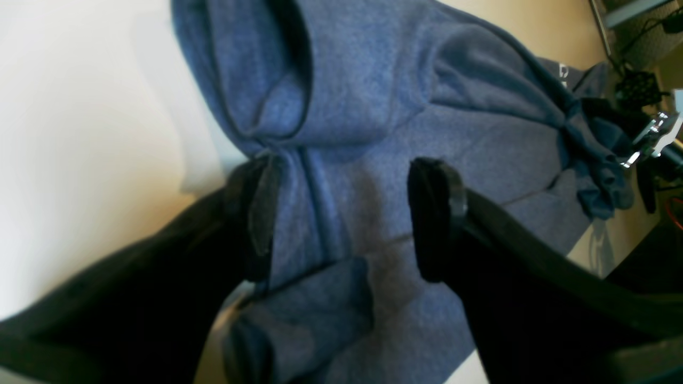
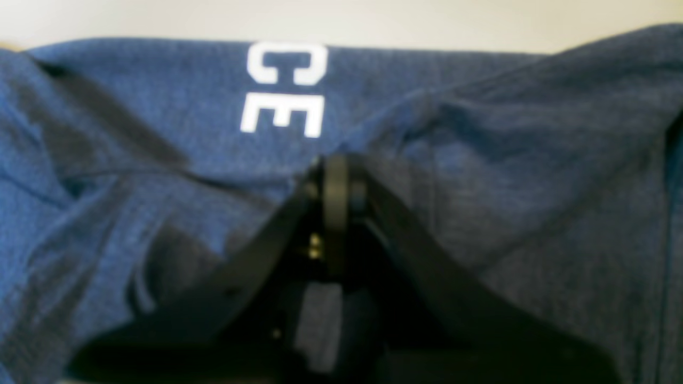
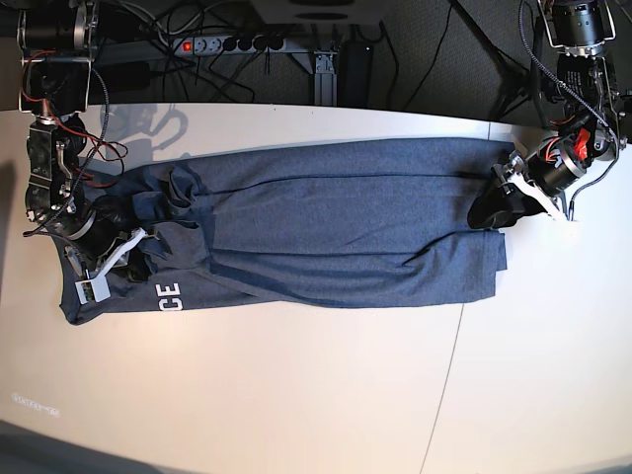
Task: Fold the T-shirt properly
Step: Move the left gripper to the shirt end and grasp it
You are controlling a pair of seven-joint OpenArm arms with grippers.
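Note:
The slate-blue T-shirt lies stretched lengthwise across the white table, mostly flat, with a bunched sleeve near one end. White letters "CE" show at that end, close up in the right wrist view as lettering. My right gripper is shut, with creases of the T-shirt running into its tips; in the base view this right gripper sits on the lettered end. My left gripper stands open, its fingers astride a fold of the T-shirt at the opposite end, seen from the base as left gripper.
A power strip and cables hang behind the table's far edge. A seam runs across the tabletop. Bare table lies in front of the shirt and to the right of it.

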